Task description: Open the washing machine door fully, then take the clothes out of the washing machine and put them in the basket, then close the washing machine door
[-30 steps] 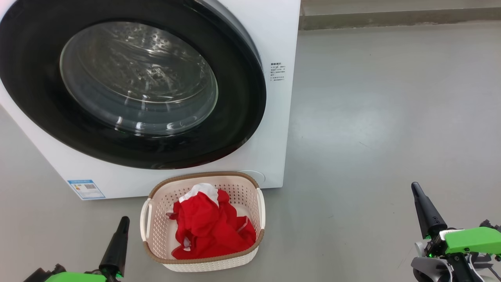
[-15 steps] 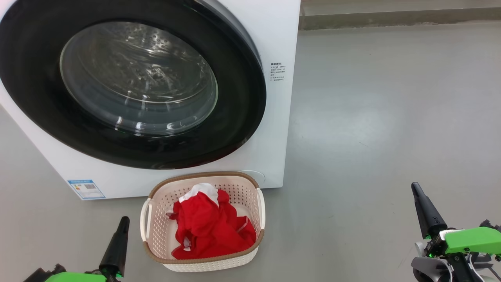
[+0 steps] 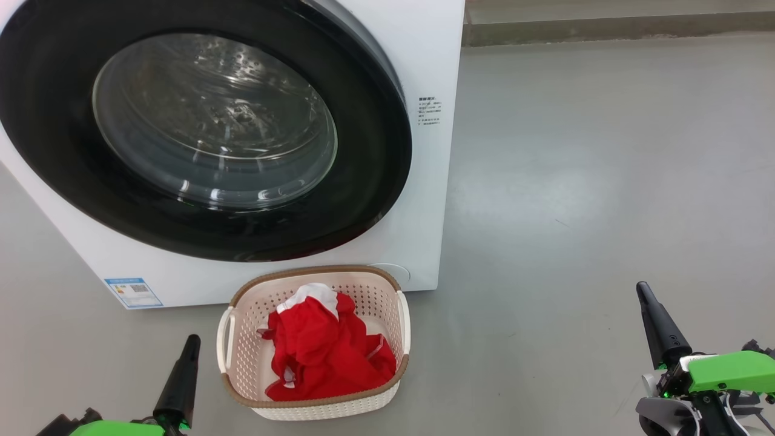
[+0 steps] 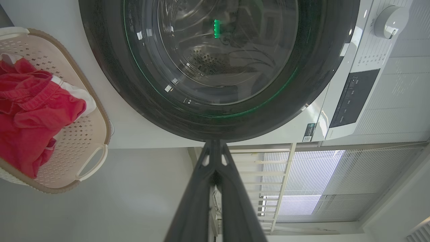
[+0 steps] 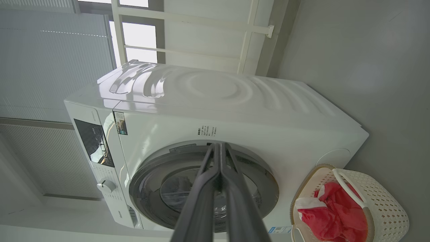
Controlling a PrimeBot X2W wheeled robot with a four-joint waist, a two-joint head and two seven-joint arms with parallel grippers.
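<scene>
- The washing machine [image 3: 424, 212], a large white box of smooth, glossy sheet metal, is seen standing on a matte grey floor [image 3: 605, 181]. A small blue sticker is borne at its lower front corner.
- The washing machine door [image 3: 206, 133] is round, with a wide glossy black rim and a bulging bowl of clear glass. It is seen lying flush against the front and is judged closed. No fabric can be made out in the perforated steel drum behind the glass.
- The basket [image 3: 239, 357] is of cream perforated plastic with rounded corners, a brown woven-look rim and side handles. It is set on the floor just before the machine, below the door, presumably so that garments need only a short carry.
- The clothes [image 3: 327, 351], soft red fabric with white trim, are heaped loosely inside the basket.
- The left gripper [image 3: 192, 342] is held low near the basket and the right gripper [image 3: 643, 293] well apart from it. Each pair of long, dark, tapering fingers is pressed together with nothing held, so the task is judged essentially finished.
</scene>
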